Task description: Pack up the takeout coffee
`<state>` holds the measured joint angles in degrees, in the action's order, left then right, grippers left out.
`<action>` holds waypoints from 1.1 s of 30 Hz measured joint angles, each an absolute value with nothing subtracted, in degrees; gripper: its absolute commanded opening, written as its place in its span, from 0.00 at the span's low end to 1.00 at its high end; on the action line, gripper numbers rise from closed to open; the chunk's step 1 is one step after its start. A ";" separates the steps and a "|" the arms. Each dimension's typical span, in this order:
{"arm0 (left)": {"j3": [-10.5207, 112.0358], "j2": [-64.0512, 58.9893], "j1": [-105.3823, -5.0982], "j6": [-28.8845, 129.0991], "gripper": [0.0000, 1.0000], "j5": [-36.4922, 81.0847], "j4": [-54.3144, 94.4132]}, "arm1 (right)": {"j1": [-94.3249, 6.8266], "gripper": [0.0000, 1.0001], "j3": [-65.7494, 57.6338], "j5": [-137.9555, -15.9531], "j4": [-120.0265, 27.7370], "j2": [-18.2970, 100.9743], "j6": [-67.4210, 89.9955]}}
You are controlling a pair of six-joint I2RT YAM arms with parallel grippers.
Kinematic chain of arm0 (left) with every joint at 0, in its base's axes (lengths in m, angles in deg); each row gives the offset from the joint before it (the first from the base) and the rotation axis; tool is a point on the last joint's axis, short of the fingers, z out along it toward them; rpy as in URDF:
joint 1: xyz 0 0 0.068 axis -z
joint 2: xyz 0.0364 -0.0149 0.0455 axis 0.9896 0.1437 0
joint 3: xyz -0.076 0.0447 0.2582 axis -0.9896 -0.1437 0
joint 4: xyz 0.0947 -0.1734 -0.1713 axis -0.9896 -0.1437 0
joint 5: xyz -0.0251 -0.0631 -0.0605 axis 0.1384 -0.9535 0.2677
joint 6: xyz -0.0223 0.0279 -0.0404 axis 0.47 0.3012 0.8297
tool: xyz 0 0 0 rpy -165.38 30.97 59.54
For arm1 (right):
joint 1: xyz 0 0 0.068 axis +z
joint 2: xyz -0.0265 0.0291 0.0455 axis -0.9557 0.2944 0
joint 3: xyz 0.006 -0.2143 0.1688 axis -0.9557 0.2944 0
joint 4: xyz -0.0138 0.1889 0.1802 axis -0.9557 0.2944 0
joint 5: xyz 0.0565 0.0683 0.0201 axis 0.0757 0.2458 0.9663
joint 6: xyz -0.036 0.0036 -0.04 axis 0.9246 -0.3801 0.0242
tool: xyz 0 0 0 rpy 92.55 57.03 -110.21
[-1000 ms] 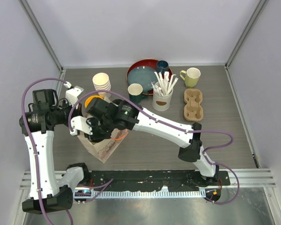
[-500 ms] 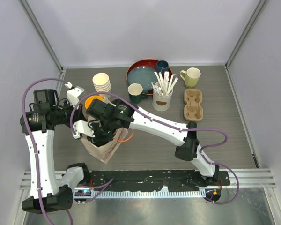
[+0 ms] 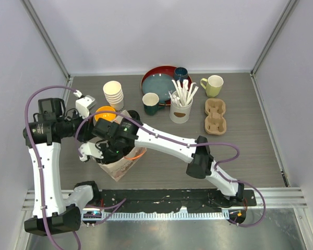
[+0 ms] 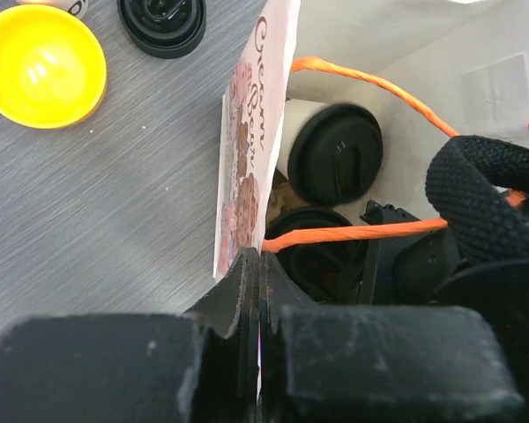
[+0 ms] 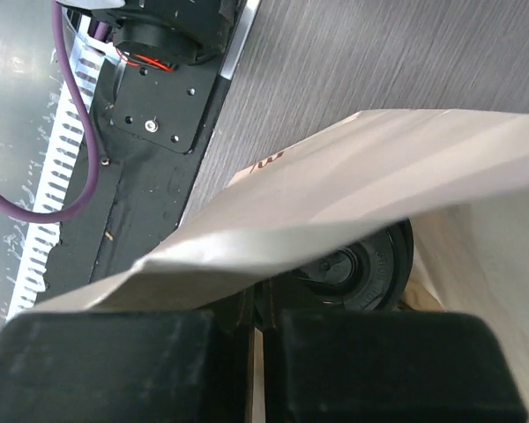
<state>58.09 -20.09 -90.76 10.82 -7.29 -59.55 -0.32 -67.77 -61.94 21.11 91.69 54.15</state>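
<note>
Both takeout coffees are already in the paper bag point(image 4: 247, 150). The left wrist view looks into its mouth: cup A point(image 4: 335, 154) rests against the pale inner wall, and cup B point(image 4: 310, 256) is just beside it, nearer the camera. Each has a black sip lid facing the opening. 2 strands of orange cord handle point(image 4: 361, 84) cross above them. The left gripper point(image 4: 257, 264) has its jaws closed flat on the printed wall at the rim, with the paper pinched between them. The right gripper point(image 5: 251, 304) is down inside the bag, its closed fingers at a cup's lid, past a cream fold of the rim across the mouth. A black lid shows under that fold, but I cannot tell which cup it belongs to. Judgement: the left gripper's pinch on the wall is there to keep the thin bag spread and standing, so the cups stay seated and the handles stay clear. Loading looks complete, and what remains is probably closing or releasing the bag. Risks: the paper could tear if the left arm pulls away, and the bag could slump if the left gripper lets go. The yellow bowl point(image 4: 40, 62) and a loose black lid point(image 4: 163, 18) lie on the table point(image 4: 115, 220) outside the bag, apart from it.
</note>
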 measured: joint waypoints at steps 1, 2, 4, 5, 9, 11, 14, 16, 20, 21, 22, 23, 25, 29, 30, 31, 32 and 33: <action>58.09 -20.09 -90.76 10.80 0.00 -7.33 -59.61 | -0.37 0.01 -67.95 -61.98 20.94 91.87 53.94; 58.09 -20.09 -90.76 10.80 0.00 -7.46 -59.61 | -0.37 0.01 -68.01 -62.01 20.96 91.89 53.87; 58.09 -20.09 -90.73 10.80 0.00 -7.66 -59.68 | -0.47 0.01 -68.01 -62.55 21.01 91.91 53.81; 58.09 -20.09 -90.76 10.80 0.00 -7.68 -59.68 | -0.56 0.01 -68.01 -62.68 20.98 91.98 53.78; 58.09 -20.09 -90.76 10.80 0.00 -7.68 -59.68 | -0.96 0.01 -68.01 -62.60 20.74 92.24 53.74; 58.09 -20.09 -90.76 10.71 0.00 -7.66 -59.44 | -1.17 0.01 -68.01 -62.38 20.61 92.68 53.78; 58.07 -20.09 -90.76 10.58 0.00 -7.64 -59.35 | -1.70 0.06 -67.97 -62.25 20.66 93.95 53.30; 58.03 -20.07 -90.76 10.56 0.00 -7.55 -59.24 | -1.92 0.09 -67.95 -62.03 20.37 94.21 53.00; 58.03 -20.07 -90.76 10.56 0.00 -7.31 -59.20 | -1.96 0.18 -67.31 -61.87 19.98 94.10 52.25; 58.01 -20.07 -90.76 10.56 0.00 -7.18 -59.22 | -1.96 0.24 -66.99 -61.68 19.80 93.99 52.08; 57.98 -20.07 -90.76 10.56 0.00 -7.09 -59.22 | -1.96 0.29 -66.24 -61.46 19.34 93.60 51.77; 57.92 -20.07 -90.76 10.56 0.00 -6.98 -59.24 | -1.96 0.32 -65.43 -61.48 18.97 93.16 51.42; 57.81 -20.09 -90.76 10.56 0.00 -6.96 -59.15 | -1.96 0.42 -64.32 -61.53 18.38 92.53 50.92; 57.57 -20.20 -90.73 10.32 0.00 -6.41 -58.80 | -1.96 0.55 -62.31 -61.57 17.22 90.97 50.09; 57.52 -20.25 -90.73 10.12 0.00 -6.33 -58.63 | -1.96 0.57 -61.54 -61.68 16.74 90.36 49.76; 57.50 -20.31 -90.76 9.97 0.00 -6.11 -58.52 | -1.96 0.59 -60.69 -61.83 16.13 89.79 49.48; 57.50 -20.38 -90.76 9.86 0.00 -5.89 -58.43 | -1.96 0.61 -59.69 -62.01 15.32 89.09 49.19; 57.50 -20.42 -90.76 9.77 0.00 -5.71 -58.35 | -1.96 0.64 -58.83 -62.14 14.65 88.48 48.91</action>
